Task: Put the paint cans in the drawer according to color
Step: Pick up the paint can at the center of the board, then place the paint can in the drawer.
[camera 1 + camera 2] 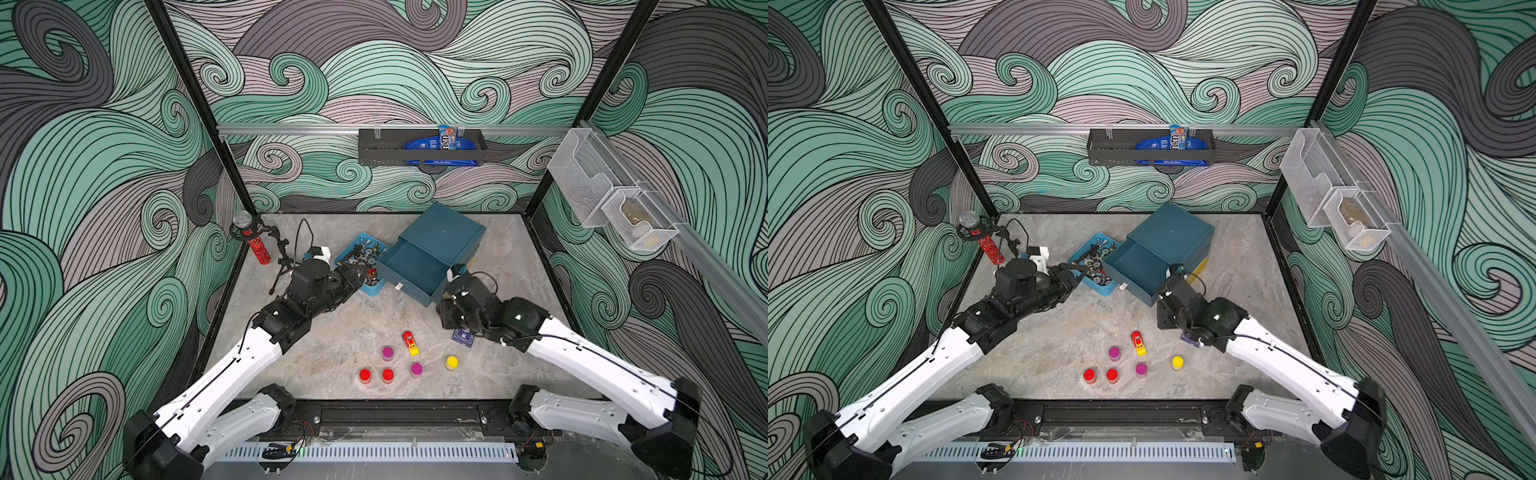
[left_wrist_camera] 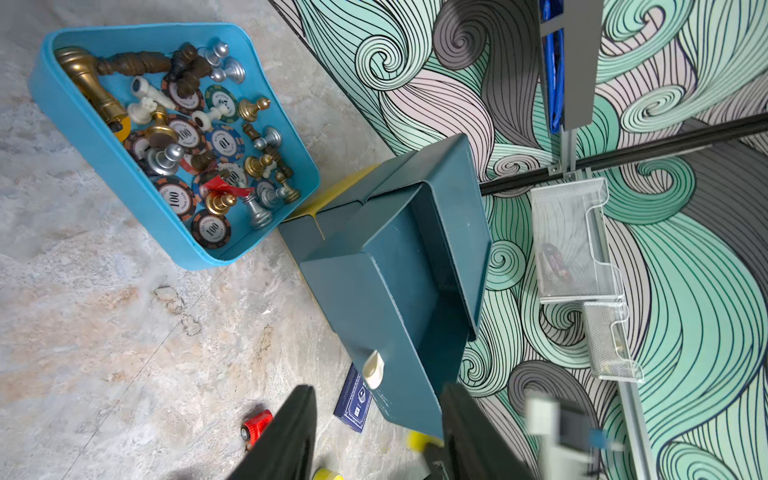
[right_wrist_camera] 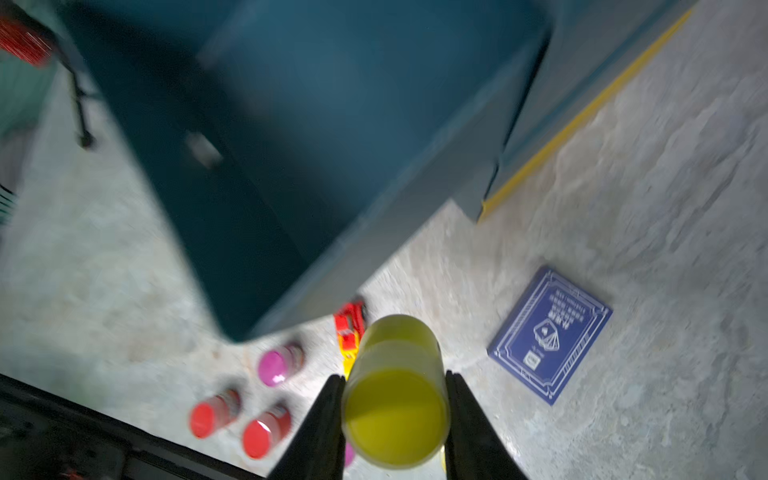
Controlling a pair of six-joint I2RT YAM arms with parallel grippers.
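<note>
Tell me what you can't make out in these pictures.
Held yellow paint can: hidden beneath the right arm in both top views.
Drawer interior: blurred in the right wrist view.
Blue card box: partly under the right arm, top views.
Mesh bin contents: too small, top views.

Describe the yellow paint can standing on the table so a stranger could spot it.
Start at the teal drawer unit, then look toward the near edge, where small jars stand. The yellow paint can stands apart on the right arm's side, the only yellow lid among red and magenta.
</note>
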